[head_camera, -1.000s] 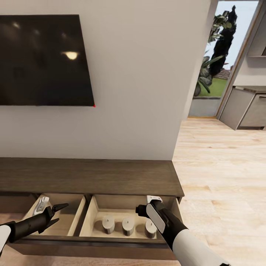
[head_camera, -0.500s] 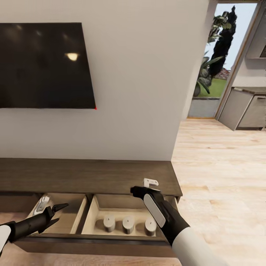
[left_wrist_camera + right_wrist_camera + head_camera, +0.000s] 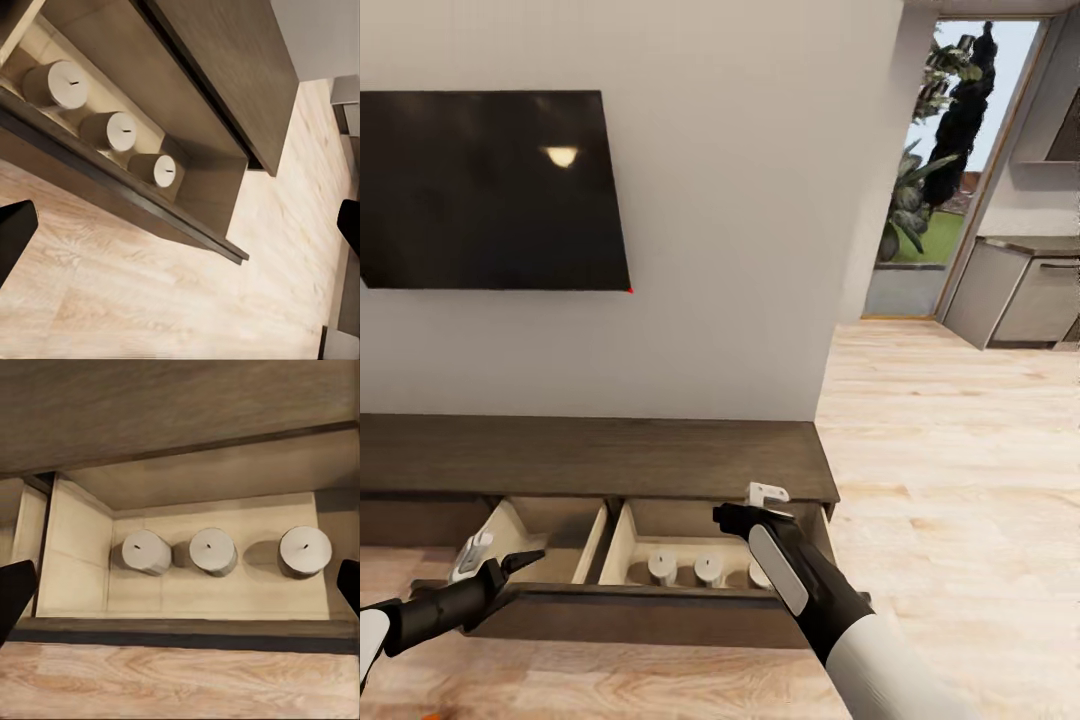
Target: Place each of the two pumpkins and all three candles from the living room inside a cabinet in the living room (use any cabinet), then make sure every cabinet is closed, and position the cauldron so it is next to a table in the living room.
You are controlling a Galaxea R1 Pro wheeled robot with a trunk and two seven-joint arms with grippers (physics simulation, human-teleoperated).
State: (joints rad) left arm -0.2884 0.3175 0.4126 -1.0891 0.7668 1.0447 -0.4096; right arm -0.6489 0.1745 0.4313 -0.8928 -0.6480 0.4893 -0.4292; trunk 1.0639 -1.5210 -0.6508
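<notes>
— What's different from a second ago?

— The head camera has shifted: the television and cabinet sit differently in the picture, and the open drawers show at a shallower angle, so less of their floors is seen. The right arm has lifted from down in the drawer to above its rear edge. The left arm has barely changed.

— The jaws?

— The right jaws [image 3: 725, 516] are hard to read from the head view, but in the right wrist view the two dark tips sit at opposite edges with nothing between them, so they are spread wide and empty. The left jaws [image 3: 525, 568] are parted too, holding nothing, over the front edge of the left drawer [image 3: 550, 535].

— And the candles?

— All three candles [image 3: 212, 550] stand upright in a row in the right drawer [image 3: 660, 520] of the cabinet [image 3: 590, 458], apart from one another, on its pale beige floor. The left wrist view shows the same row [image 3: 109, 130] behind the dark drawer front.

— Is the cabinet shut?

— No, both drawers are pulled out. Above hangs a black television [image 3: 490, 190] on the wall; to the right, a light wooden floor [image 3: 950, 480] runs toward a doorway [image 3: 950, 160] with greenery beyond.
</notes>
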